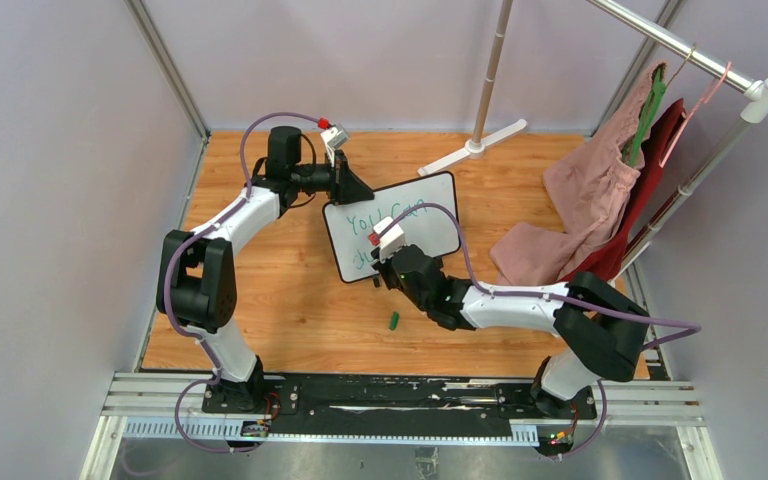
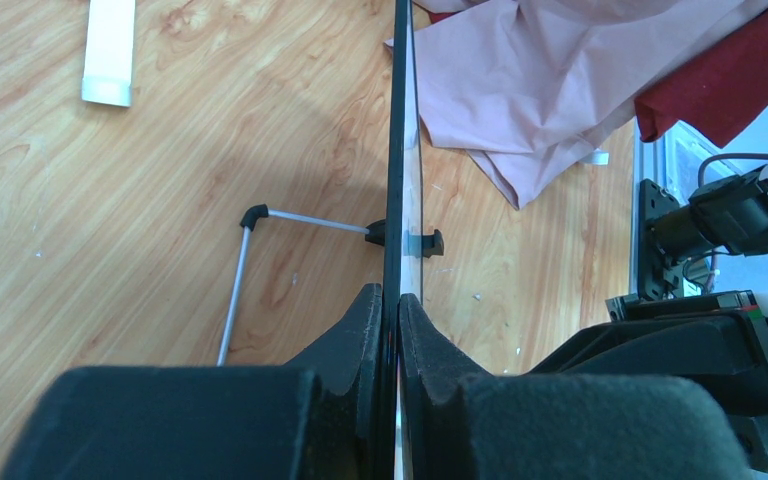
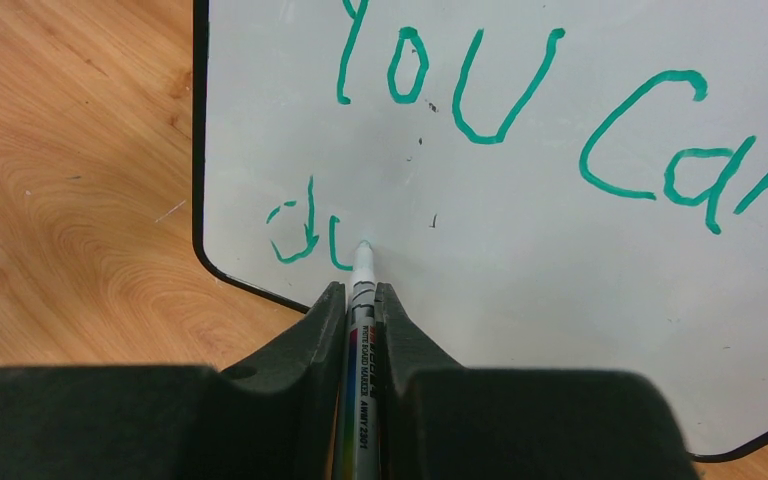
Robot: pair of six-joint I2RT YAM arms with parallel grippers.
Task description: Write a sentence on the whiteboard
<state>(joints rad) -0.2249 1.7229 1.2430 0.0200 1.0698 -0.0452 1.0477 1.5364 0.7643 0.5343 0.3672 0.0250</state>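
The whiteboard (image 1: 415,192) is sitting near the middle of the worktop (image 1: 290,300), angled toward the right arm. The left claw (image 2: 390,300) is clamping its far corner, jaws nearly shut on the thin black edge. The right claw (image 3: 360,295) is squeezing a marker (image 3: 362,330) just as tightly, and the tip (image 3: 364,248) is touching the board low on its left side. The sentence (image 3: 520,110) is only partly there: "You can" is running across the top in green, and a second line is just beginning with a "d" and a half-made letter (image 3: 305,235). From where I'm standing, pressure looks like the main worry. If the marker is leaning too hard, the board may be twisting in that single corner pinch or skating on its small feet, which would drag the strokes crooked. Too light, and the line will be breaking up. The purple cable on the right wrist is hanging over the board, so I judge it could smear the ink. A small green piece, probably the cap (image 1: 394,321), is lying on the wood beside the right forearm and could get knocked about.
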